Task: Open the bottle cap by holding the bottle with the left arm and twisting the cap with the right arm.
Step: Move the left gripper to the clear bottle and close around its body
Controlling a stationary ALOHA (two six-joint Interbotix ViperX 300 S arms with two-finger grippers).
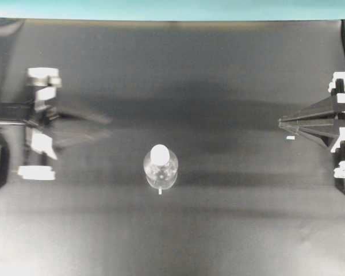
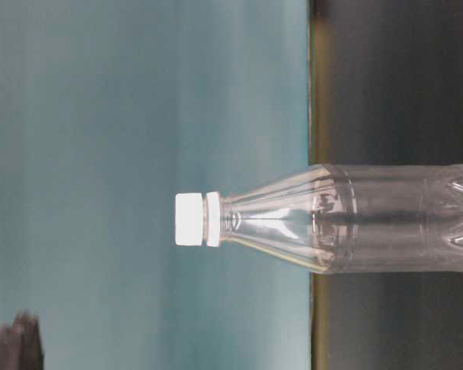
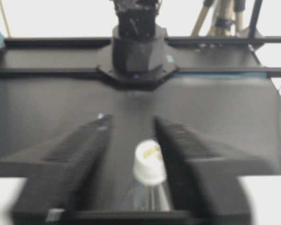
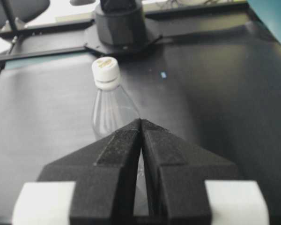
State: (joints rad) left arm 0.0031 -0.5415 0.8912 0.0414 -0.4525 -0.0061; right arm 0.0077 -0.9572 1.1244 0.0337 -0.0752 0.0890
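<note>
The clear bottle [image 1: 161, 171] stands upright at the middle of the black table, with its white cap [image 1: 160, 153] on. My left gripper [image 1: 106, 127] is open, blurred, and apart from the bottle on its left. In the left wrist view the cap [image 3: 149, 161] shows in the gap between the spread black fingers [image 3: 91, 140] of that gripper [image 3: 131, 121]. My right gripper [image 1: 280, 122] is shut and empty, far to the bottle's right. In the right wrist view its tips [image 4: 141, 122] meet in front of the bottle [image 4: 110, 110] and cap [image 4: 106, 70]. The table-level view shows the bottle [image 2: 355, 217] and cap [image 2: 189, 219] untouched.
A small white mark [image 1: 290, 138] lies on the table near the right gripper's tip. A small white tag [image 1: 160, 191] sits just in front of the bottle. The opposite arm's base shows in each wrist view [image 3: 136, 47] [image 4: 119, 23]. A teal wall [image 1: 172, 8] borders the far edge.
</note>
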